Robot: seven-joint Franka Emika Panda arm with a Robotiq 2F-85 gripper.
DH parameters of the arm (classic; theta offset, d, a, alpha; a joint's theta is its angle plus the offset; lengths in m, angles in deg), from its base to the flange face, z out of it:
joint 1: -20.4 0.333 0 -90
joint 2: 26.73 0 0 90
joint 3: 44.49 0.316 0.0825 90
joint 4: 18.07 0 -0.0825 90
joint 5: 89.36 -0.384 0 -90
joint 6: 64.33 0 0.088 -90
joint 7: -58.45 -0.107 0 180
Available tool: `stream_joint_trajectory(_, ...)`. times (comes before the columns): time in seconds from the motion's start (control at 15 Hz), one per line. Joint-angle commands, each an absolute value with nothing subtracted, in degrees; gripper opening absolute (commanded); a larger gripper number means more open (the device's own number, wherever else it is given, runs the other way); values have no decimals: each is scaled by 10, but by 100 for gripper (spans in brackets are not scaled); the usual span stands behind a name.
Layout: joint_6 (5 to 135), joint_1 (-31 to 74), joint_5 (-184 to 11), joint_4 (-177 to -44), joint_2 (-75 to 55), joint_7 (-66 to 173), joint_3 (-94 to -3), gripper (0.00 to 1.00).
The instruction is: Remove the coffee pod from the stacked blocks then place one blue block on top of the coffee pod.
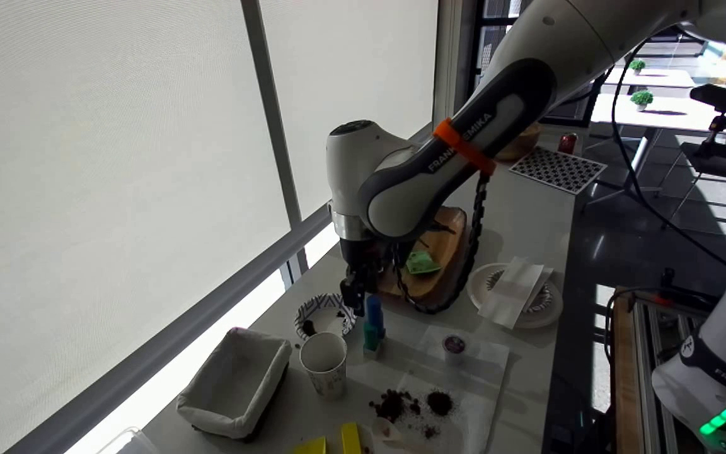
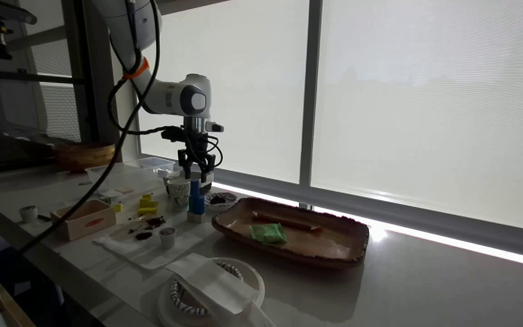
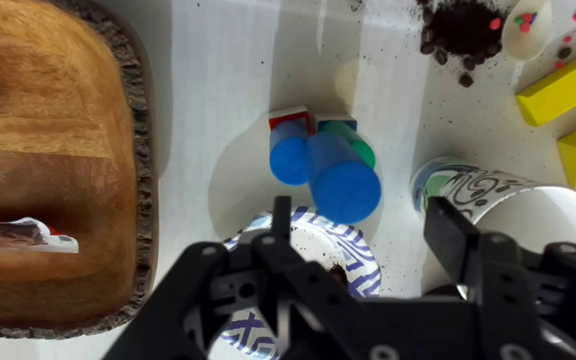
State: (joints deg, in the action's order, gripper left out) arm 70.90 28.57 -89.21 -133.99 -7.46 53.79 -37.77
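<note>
- The arm point(image 1: 394, 202) arches over, its gripper point(image 2: 196, 175) pointing straight down, jaws well apart.
- Just beside them, a round blue block point(image 3: 346, 193) stands upright on a green block point(image 3: 366, 151).
- Lower, well off from the gripper, the pod point(image 1: 454, 346) sits on paper point(image 1: 490, 362): pale, dark-lidded.

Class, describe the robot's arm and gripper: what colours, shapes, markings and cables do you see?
The arm is white with rounded joints, dark grey panels and FRANKA EMIKA lettering interrupted by an orange band. A black cable hangs beneath it. A silver collar meets the black gripper, which has two angular, jointed fingers.
</note>
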Motion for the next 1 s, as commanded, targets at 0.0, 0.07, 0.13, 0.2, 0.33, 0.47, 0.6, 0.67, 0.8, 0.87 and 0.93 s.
stream_joint_trajectory(0.0, 700, 296, -873, -1327, -65, 517, -388, 66)
stream_joint_trajectory(0.07, 697, 297, -870, -1327, -66, 512, -389, 67)
stream_joint_trajectory(0.13, 695, 297, -869, -1330, -69, 508, -390, 71)
stream_joint_trajectory(0.2, 694, 297, -868, -1332, -71, 505, -391, 75)
stream_joint_trajectory(0.33, 691, 298, -865, -1335, -73, 498, -393, 70)
stream_joint_trajectory(0.47, 688, 297, -868, -1338, -75, 501, -392, 67)
stream_joint_trajectory(0.6, 683, 299, -866, -1340, -76, 499, -392, 65)
stream_joint_trajectory(0.67, 683, 300, -863, -1343, -78, 498, -393, 69)
stream_joint_trajectory(0.8, 683, 300, -863, -1349, -82, 497, -393, 68)
stream_joint_trajectory(0.87, 683, 300, -863, -1351, -83, 496, -393, 68)
stream_joint_trajectory(0.93, 682, 300, -863, -1353, -84, 495, -393, 66)
